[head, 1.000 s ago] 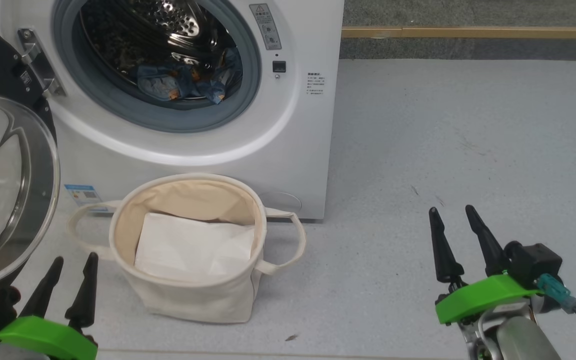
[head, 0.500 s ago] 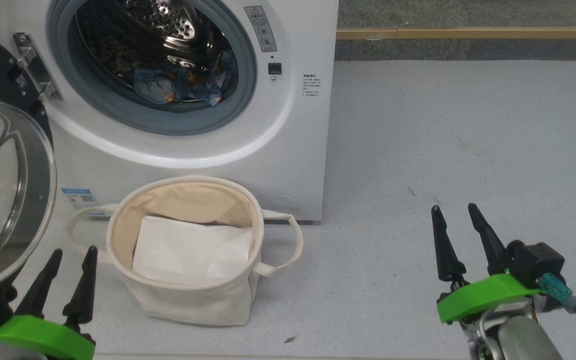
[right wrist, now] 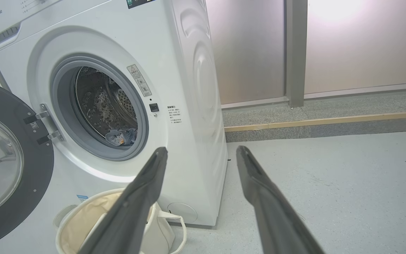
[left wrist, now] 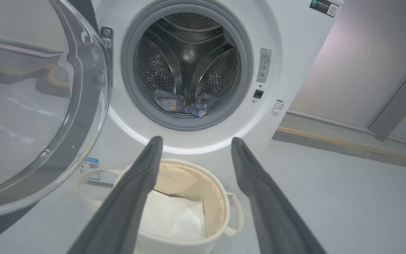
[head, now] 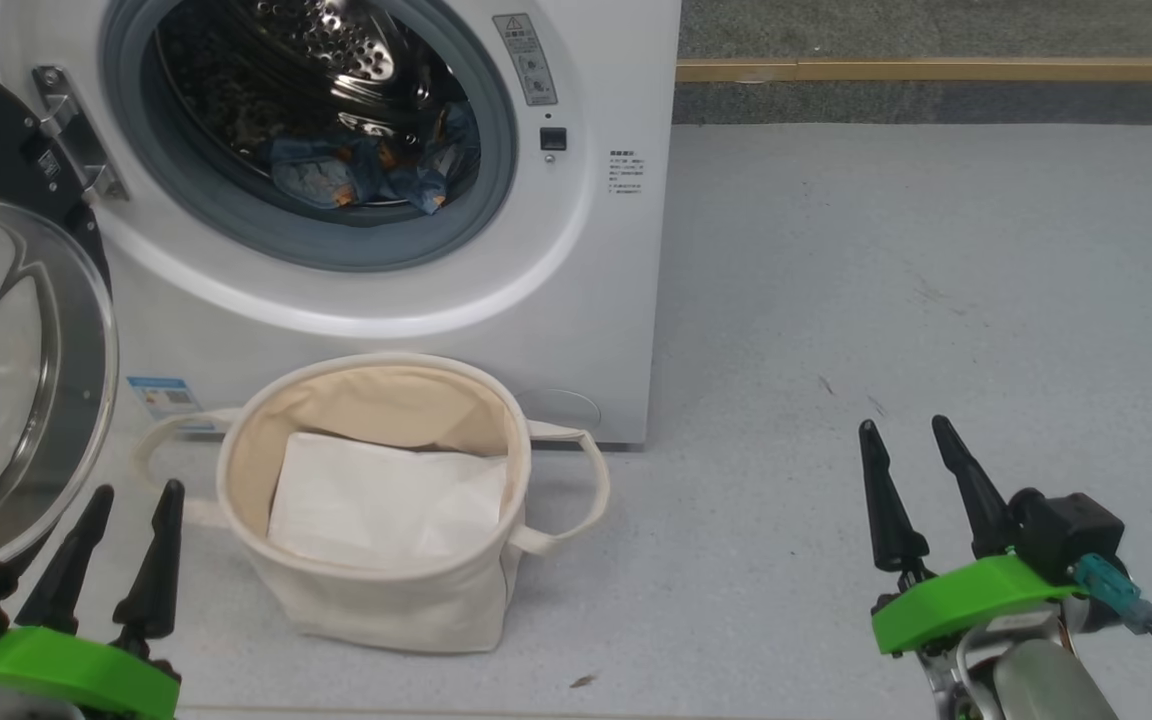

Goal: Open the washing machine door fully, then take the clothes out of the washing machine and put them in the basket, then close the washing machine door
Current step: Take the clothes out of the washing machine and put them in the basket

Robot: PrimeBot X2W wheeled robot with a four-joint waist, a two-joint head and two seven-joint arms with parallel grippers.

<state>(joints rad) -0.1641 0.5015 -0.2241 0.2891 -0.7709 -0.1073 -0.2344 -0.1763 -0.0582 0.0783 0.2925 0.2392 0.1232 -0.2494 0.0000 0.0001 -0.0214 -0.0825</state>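
Grey speckled floor [head: 886, 280] runs ahead of me to a low kerb with a yellow strip [head: 936, 68], and frosted wall panels [right wrist: 252, 46] stand behind it. The white washing machine [head: 596, 300] is straight beyond the fingers [left wrist: 136, 190] of my left gripper [head: 136, 492], and ahead and to the left of my right gripper [head: 904, 425].

The washing machine door [head: 6, 380] hangs wide on its hinge [head: 71, 130], with the glass bowl bulging just left of my left fingers. That leaves the drum mouth clear, so I judge the opening step done.

Both my grippers are empty, fingers spread apart and pointing forward. I read this as a ready pose, not a grasp.

The clothes [head: 366, 175] are a small heap of blue fabric with orange-brown print. They lie at the bottom of the drum, just behind the grey rubber ring, above and beyond my left fingertips and well apart from either gripper.

The basket [head: 386, 610] sits on the floor just in front of the machine and under the drum mouth. It is just right of my left fingers and between my two grippers, placed, I think, so a lifted garment travels only a short way. It holds a white sheet [head: 376, 500] and no clothes yet.

My left gripper is the nearer one. I judge the next move to be a reach up and into the drum, minding the door at my left and the ring's lip, where limp fabric could drag.
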